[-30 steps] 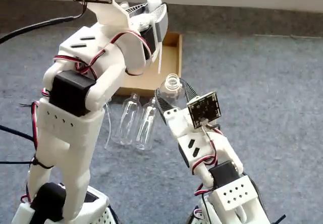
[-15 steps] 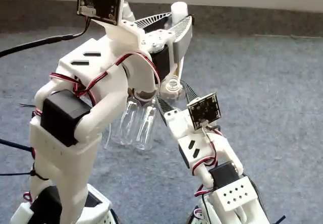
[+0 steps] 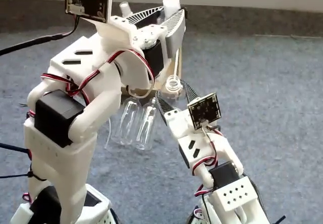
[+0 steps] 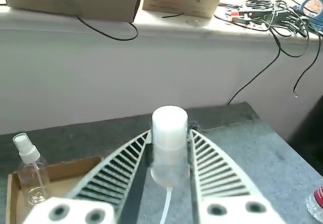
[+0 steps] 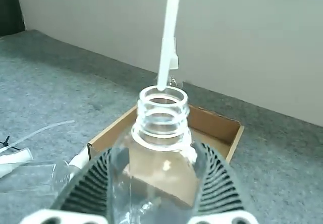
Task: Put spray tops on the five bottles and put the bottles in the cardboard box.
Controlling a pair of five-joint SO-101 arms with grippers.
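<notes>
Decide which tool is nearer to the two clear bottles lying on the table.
Right. The right tool, gripping an upright open bottle, sits just beside the lying bottles. The left tool is higher up, holding a spray top over that bottle's neck.

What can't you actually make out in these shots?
- Brown cardboard box: high view, left arm covers most of it; contents uncountable.
- Clear plastic bottles lying on the carpet: high view, partly behind that arm; number unclear.
- White spray top: right wrist view, head cut off by the frame edge.
- Upright clear bottle in the right jaws: right wrist view, base cut off.
</notes>
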